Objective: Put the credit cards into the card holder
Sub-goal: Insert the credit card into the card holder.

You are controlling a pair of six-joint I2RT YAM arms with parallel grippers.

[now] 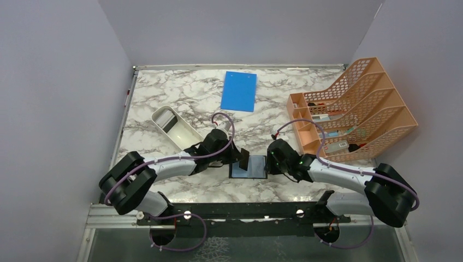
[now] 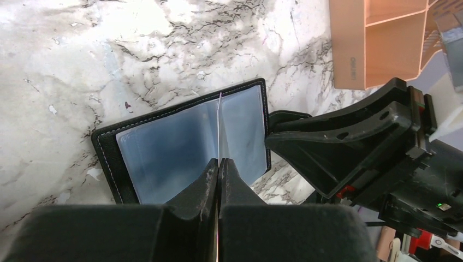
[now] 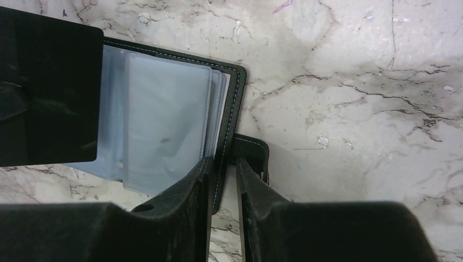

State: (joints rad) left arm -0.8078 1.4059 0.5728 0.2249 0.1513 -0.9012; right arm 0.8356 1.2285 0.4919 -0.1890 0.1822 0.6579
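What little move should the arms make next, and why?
Probably lower the left gripper to slide its card into the holder: the card stands edge-on over the open holder, and the right gripper straddles the holder's edge.

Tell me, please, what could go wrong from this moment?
1. The left pincer holds the dark card by one edge above the card holder; it may miss the pocket slot and catch on the clear sleeves.
2. The right pincer pinches only the cover's rim, so the holder may slip or shift.
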